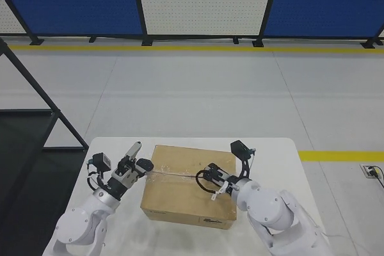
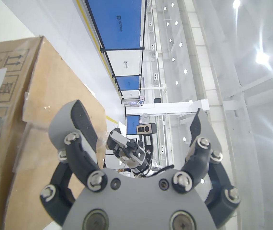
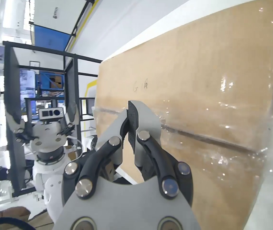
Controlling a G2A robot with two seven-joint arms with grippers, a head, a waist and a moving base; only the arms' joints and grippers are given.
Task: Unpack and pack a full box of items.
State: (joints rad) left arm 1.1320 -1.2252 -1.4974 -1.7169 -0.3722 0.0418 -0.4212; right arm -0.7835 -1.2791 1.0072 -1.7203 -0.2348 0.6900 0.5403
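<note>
Overhead top view; close wrist views from opposite sides of box [image 1: 179,192]

A pale grey floor [image 1: 192,89] stretched behind the white table [image 1: 275,160], crossed by a yellow line [image 1: 192,48] that ran along the foot of a black-framed partition of blue panels [image 1: 77,16] and a white perforated panel [image 1: 201,16]. A black metal frame [image 1: 25,83] stood beside the table, a floor socket [image 1: 369,171] lay at the opposite side, and ceiling lights [image 2: 262,58] glared overhead.
</note>
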